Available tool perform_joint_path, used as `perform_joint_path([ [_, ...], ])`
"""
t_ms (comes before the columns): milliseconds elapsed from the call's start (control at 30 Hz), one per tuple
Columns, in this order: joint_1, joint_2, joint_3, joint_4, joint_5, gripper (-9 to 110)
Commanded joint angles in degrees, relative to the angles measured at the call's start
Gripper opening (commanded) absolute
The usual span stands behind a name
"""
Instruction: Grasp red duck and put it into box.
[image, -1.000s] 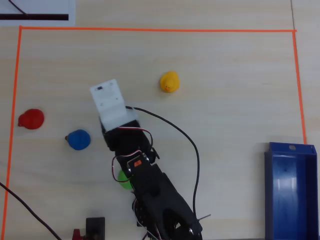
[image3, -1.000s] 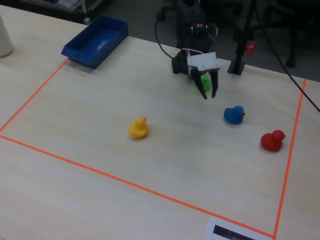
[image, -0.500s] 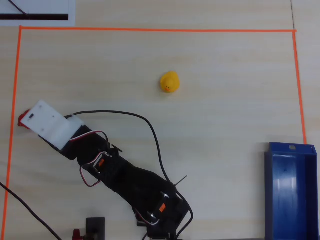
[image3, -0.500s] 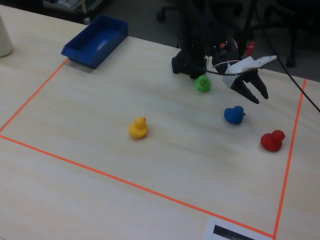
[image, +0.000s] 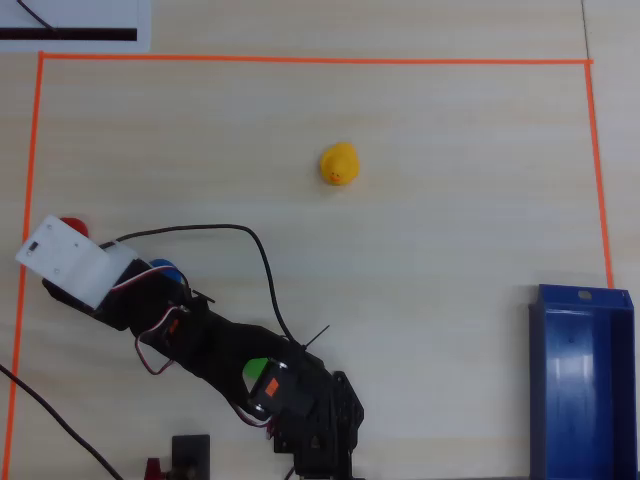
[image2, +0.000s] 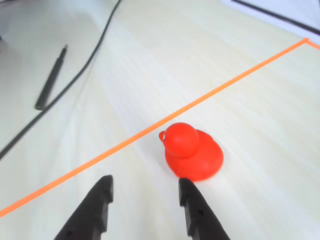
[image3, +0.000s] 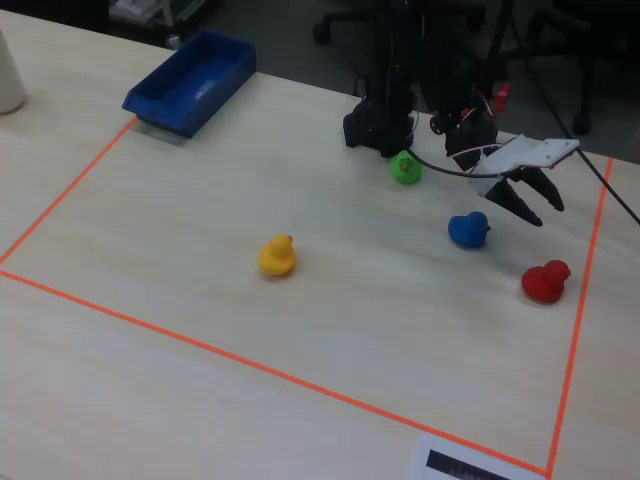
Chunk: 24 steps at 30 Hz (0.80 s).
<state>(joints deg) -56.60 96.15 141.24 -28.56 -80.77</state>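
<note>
Looks like an office or lab corner set up for robot trials. Pale wood-grain counter marked off with an orange tape rectangle as a work zone. Beyond the far edge in the fixed view, dark floor and the wheeled bases of office chairs. Loose black cables trailing across the counter, a printed white label at the far left in the overhead view, small toy ducks as test props.
</note>
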Motion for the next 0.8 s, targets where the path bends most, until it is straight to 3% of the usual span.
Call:
perform_joint_path([
  [0, -0.18, -3.69, -8.96, 2.64, -1.14, 19],
  [300, 3.16, -13.62, -22.41, 8.17, -3.87, 24],
  [767, 5.62, -21.71, -26.63, 8.70, -1.58, 25],
])
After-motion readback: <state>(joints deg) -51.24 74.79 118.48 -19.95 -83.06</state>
